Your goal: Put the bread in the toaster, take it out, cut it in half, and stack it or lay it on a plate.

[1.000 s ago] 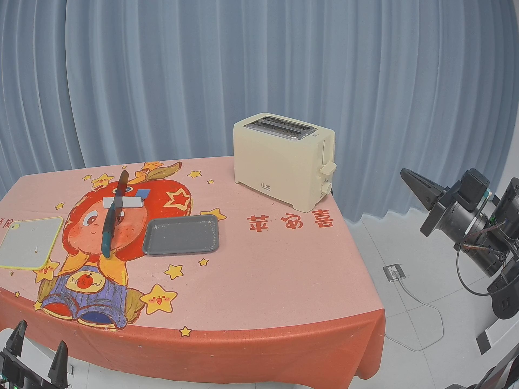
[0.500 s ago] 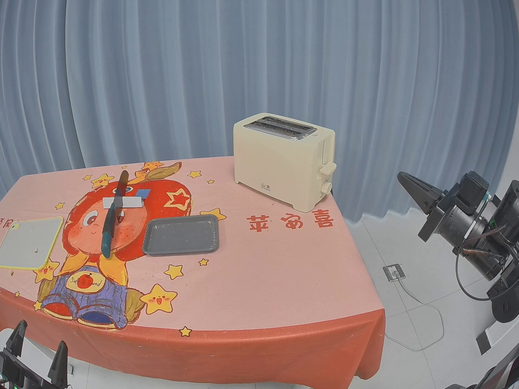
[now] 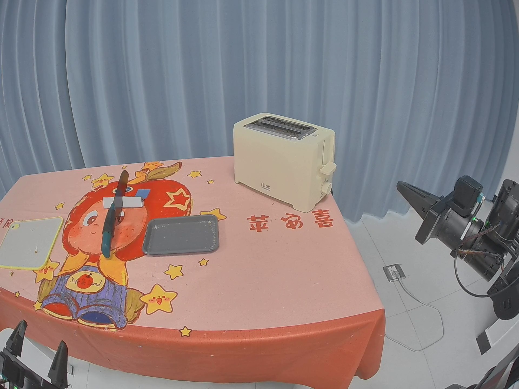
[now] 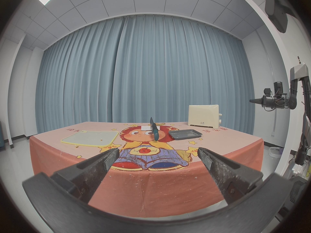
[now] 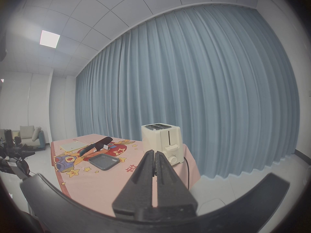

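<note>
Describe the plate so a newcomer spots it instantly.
Start at the table with the pink cartoon cloth. Near its middle, between the knife and the cream toaster, lies the plate. It is dark grey, rectangular and shallow-rimmed; the other flat piece, the cutting board, is pale with a yellow edge.

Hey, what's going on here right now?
Nothing is being handled. The left gripper hangs open, low in front of the table's near edge; the right gripper, shut and empty, is in the air off the table's right side, pointing toward the toaster. The knife lies propped on a white block, the tray beside it, the cutting board at the left end.
</note>
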Robot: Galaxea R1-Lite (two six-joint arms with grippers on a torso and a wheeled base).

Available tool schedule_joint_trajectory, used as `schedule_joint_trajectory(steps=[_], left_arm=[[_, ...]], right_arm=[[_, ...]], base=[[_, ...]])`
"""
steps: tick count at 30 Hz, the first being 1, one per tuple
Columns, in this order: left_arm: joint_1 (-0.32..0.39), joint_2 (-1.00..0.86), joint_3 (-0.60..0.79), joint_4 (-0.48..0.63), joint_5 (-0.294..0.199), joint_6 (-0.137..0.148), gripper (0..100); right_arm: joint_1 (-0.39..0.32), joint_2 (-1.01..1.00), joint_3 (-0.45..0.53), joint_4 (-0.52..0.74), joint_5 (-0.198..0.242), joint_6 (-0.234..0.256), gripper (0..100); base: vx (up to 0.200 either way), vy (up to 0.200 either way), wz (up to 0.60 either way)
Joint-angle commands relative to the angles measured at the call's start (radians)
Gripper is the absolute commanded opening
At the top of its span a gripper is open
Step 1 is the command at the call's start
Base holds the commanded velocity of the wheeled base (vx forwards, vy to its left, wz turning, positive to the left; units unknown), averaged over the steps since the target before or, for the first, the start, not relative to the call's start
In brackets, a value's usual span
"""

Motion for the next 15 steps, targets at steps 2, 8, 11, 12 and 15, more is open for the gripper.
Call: schedule_joint_trajectory(steps=[2,8,11,12,15], left_arm=[[0.0,0.001,0.018,-0.001,0.0,0.0,100],[0.0,0.001,0.018,-0.001,0.0,0.0,100],[0.0,0.001,0.018,-0.001,0.0,0.0,100],[0.0,0.001,0.018,-0.001,0.0,0.0,100],[0.0,0.001,0.018,-0.001,0.0,0.0,100]], right_arm=[[-0.001,-0.005,-0.002,0.017,-0.003,-0.001,0],[-0.001,-0.007,-0.004,0.019,-0.024,-0.001,0],[0.0,-0.004,-0.002,0.02,-0.033,-0.001,0],[0.0,-0.004,0.001,0.02,-0.033,-0.001,0],[-0.001,0.002,0.002,0.02,-0.033,-0.001,0]], base=[[0.0,0.0,0.0],[0.0,0.0,0.0],[0.0,0.0,0.0],[0.0,0.0,0.0],[0.0,0.0,0.0]])
